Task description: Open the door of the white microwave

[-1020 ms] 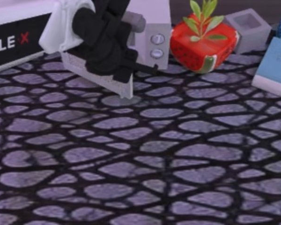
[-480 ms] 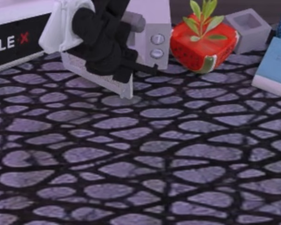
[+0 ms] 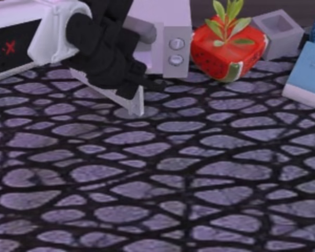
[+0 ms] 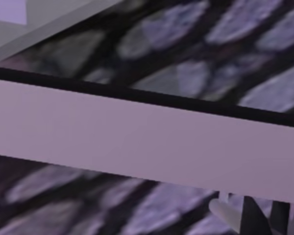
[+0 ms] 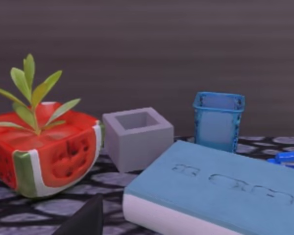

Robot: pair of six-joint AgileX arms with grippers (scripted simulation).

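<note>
- The microwave (image 3: 165,31) stands at the far edge of the table (image 3: 199,173), left of centre in the top view, with its two knobs facing forward.
- The door (image 3: 127,100) is swung well out from the front, hinged at its left; its free edge has come further round toward the left than half a second ago, so the opening is wider.
- The left gripper (image 3: 127,80) has moved left with the door's free edge; the arm hides its fingers, so I cannot tell their spread or whether they grip the door.
- The left wrist view shows a pale band, apparently the door, across the frame.
- Judged from the angle, the task looks nearly done.
- The right arm is out of the top view, parked near a blue book (image 5: 220,196).
</note>
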